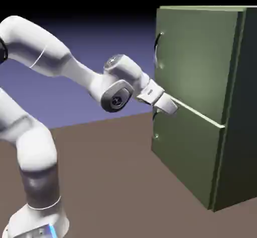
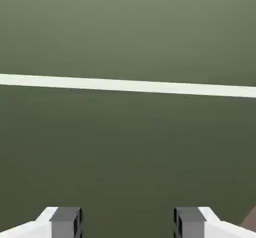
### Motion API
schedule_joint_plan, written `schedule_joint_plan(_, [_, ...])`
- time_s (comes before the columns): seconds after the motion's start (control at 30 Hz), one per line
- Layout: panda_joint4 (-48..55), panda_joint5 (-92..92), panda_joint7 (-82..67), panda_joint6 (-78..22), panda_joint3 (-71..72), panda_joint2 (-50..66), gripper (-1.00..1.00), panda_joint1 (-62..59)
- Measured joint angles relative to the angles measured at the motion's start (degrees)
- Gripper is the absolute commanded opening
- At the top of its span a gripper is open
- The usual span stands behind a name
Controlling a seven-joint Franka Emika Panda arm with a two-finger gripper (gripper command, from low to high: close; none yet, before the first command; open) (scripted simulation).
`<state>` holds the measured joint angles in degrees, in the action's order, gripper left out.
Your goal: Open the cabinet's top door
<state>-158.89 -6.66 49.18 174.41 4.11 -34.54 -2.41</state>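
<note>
Top door [image 1: 196,61] of the cabinet [image 1: 183,157], above the tool [image 1: 173,106]. Spread wide, with bare space between the fingertips [image 2: 66,224]. Flat, smooth olive-green panel, softly shiny, with a thin, curved metal handle [image 1: 157,50] up beyond the tool. Straight pale strip [image 2: 125,85] between upper and lower panels, close to the tool. Darker side on the cabinet. Brown, matte floor [image 1: 110,172] below the tool.
</note>
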Motion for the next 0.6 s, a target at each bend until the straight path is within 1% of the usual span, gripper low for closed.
schedule_joint_plan(0.6, [14.1,-44.4,44.9,2.7,27.4,-12.5,0.0,-20.6])
